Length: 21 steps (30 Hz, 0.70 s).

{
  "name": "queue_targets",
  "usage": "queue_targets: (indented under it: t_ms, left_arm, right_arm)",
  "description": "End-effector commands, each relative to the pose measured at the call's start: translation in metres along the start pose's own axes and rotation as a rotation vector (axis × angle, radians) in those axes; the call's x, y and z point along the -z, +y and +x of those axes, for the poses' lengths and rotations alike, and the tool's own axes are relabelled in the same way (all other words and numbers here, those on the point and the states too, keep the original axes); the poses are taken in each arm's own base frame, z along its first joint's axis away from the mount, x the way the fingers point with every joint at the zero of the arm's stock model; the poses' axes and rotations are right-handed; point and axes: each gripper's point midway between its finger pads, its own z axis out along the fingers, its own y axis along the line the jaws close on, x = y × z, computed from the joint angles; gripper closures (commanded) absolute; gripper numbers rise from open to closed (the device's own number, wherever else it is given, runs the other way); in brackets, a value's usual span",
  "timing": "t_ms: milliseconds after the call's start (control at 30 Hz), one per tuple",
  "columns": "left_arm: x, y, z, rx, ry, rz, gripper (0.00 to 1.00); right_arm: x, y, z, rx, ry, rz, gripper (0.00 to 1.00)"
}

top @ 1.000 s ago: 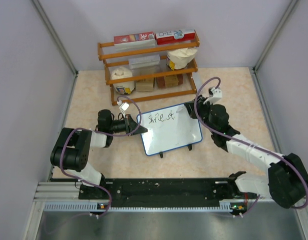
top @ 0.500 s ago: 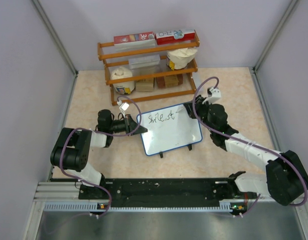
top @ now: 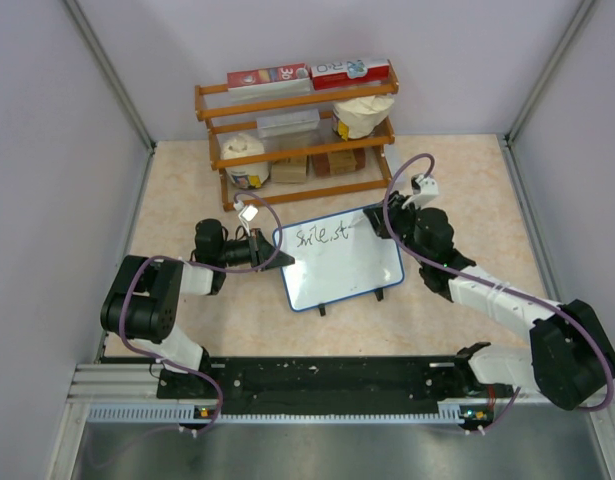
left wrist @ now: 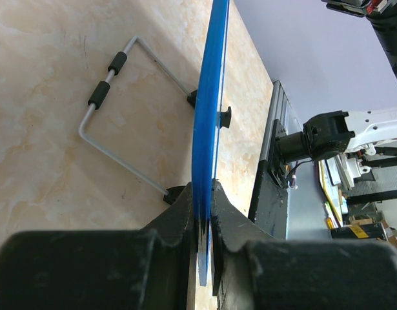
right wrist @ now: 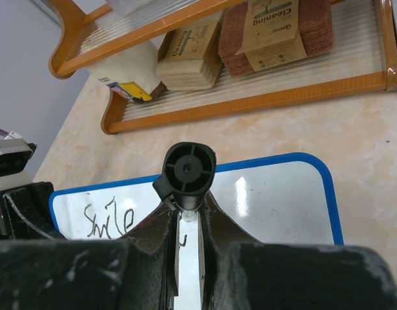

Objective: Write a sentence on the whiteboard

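Note:
The whiteboard (top: 352,272) stands tilted on the table's middle, blue-framed. The sentence (top: 322,237) reads about "smile, st" on its top line; "Smile" also shows in the right wrist view (right wrist: 110,220). My left gripper (top: 277,250) is shut on the board's left edge; the left wrist view shows the blue frame (left wrist: 208,110) pinched between the fingers (left wrist: 179,213). My right gripper (top: 380,222) is shut on a black marker (right wrist: 189,170), held point-down over the board (right wrist: 279,194), just right of the writing. The marker tip sticks out from the fingers.
An orange wooden rack (top: 297,140) with boxes, sponges and a tub stands just behind the board; it also shows in the right wrist view (right wrist: 250,97). The board's wire stand (left wrist: 111,148) lies on the table behind it. Enclosure walls stand left and right.
My right gripper with the marker has shifted slightly left along the top line. The board, the writing and the left arm look unchanged.

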Motion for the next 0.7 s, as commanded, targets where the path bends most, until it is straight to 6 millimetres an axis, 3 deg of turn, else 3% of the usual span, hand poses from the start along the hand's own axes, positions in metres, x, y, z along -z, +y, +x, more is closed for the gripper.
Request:
queue_targets:
  t_ms: [0, 333, 667]
  left_arm:
    - [-0.003, 0.009, -0.009, -0.036, -0.026, -0.032, 1.00]
    - [-0.003, 0.008, -0.009, -0.037, -0.027, -0.031, 1.00]
    - [-0.003, 0.008, -0.009, -0.037, -0.027, -0.031, 1.00]
  right_arm:
    - [0.001, 0.000, -0.002, 0.003, -0.001, -0.009, 1.00]
    - [0.008, -0.007, 0.011, 0.006, 0.029, 0.003, 1.00]
    - [0.011, -0.011, 0.001, 0.019, -0.001, 0.030, 1.00]
